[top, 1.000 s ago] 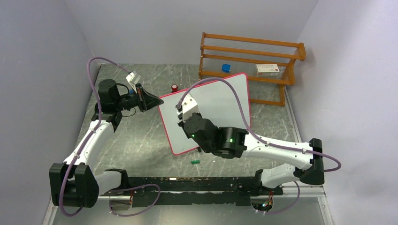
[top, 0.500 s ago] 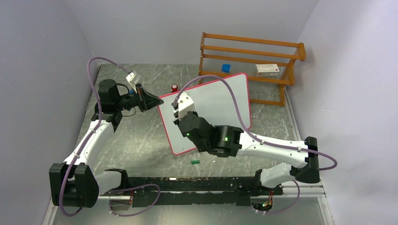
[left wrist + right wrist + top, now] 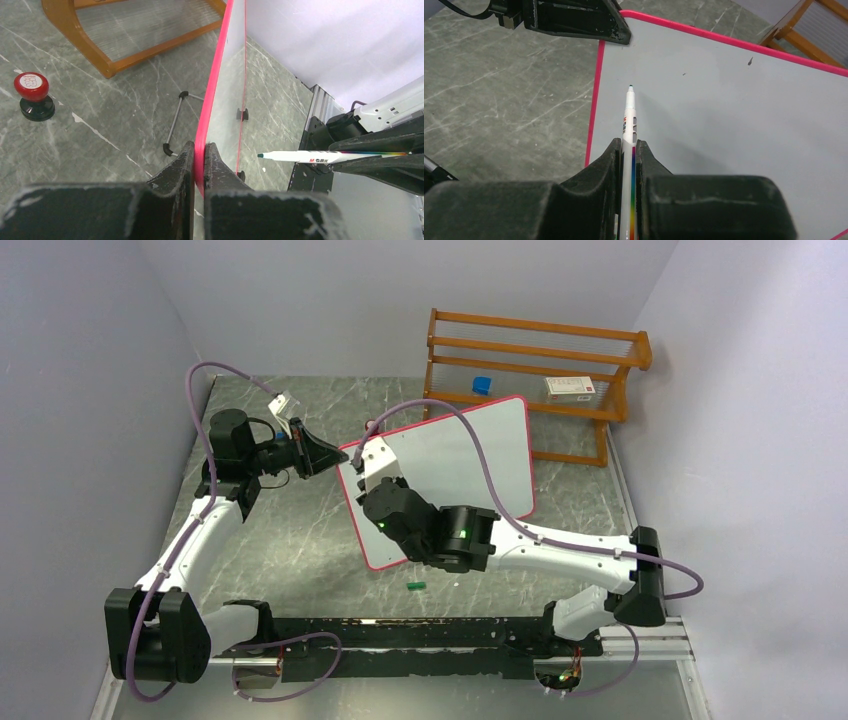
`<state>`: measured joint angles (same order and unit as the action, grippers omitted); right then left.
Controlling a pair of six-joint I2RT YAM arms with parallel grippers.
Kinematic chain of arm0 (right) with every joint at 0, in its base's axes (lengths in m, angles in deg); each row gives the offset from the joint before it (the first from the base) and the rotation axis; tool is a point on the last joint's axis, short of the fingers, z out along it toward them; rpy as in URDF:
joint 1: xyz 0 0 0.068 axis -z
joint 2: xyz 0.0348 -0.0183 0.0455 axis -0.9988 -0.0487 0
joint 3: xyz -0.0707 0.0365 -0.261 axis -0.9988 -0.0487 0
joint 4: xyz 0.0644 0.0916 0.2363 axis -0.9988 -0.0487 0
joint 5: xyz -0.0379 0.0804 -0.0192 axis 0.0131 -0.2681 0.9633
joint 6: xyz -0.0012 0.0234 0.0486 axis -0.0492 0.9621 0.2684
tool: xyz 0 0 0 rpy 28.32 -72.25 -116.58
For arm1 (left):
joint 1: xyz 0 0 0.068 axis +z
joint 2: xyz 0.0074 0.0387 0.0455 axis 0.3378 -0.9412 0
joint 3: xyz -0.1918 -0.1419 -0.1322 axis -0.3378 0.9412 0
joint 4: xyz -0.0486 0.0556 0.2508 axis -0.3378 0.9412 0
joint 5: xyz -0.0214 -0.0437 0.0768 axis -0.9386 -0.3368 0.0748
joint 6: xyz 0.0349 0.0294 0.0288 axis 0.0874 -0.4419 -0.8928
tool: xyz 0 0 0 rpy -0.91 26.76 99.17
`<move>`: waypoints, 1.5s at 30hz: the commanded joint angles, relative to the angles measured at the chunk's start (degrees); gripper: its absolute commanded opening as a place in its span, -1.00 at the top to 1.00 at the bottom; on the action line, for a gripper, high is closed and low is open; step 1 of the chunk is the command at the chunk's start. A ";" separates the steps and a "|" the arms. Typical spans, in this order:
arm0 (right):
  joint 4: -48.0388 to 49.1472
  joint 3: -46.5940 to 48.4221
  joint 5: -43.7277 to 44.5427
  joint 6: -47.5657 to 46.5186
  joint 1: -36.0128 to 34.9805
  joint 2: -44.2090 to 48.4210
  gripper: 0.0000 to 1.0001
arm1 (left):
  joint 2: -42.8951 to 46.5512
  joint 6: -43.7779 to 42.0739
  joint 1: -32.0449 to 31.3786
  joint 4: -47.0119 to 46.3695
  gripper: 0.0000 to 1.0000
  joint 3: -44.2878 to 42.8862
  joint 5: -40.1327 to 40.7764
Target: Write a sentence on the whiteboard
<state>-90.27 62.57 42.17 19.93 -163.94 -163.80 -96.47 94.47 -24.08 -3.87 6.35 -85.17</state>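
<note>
Lying nearest the arm bases, a small green cap [image 3: 416,586] rests on the grey marbled bench [image 3: 290,550]. Just beyond it the right arm [image 3: 540,540] stretches leftward over the whiteboard [image 3: 470,455], its jaws clamped on a white pen [image 3: 629,117] with a rainbow stripe. The pen's dark tip points at the board's face close to the left rim; whether it touches I cannot tell. The whiteboard stands tilted at the middle of the bench, and a thin grey leg [image 3: 175,120] shows behind it. The left arm [image 3: 200,530] extends in from the side, its jaws pressed together on the pink rim at the far left corner. Farther back sit a red-topped knob [image 3: 31,87] and a wooden rack [image 3: 530,350] holding a blue item [image 3: 482,384] and a small box [image 3: 572,388].
</note>
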 commanded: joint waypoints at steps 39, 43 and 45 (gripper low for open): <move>-3.79 10.13 3.85 -0.55 1.68 -9.52 1.00 | -0.30 -2.66 -0.85 1.42 0.90 0.98 0.32; -3.77 10.39 3.85 -0.65 1.89 -9.85 1.00 | -0.30 -2.50 -0.85 0.99 0.90 1.11 0.23; -3.56 10.40 3.89 -0.74 1.91 -9.99 1.00 | -0.28 -2.64 -0.85 1.30 0.90 1.05 0.27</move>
<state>-93.97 71.07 45.32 18.88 -162.41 -173.09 -96.49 94.51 -24.08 -3.92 6.35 -85.19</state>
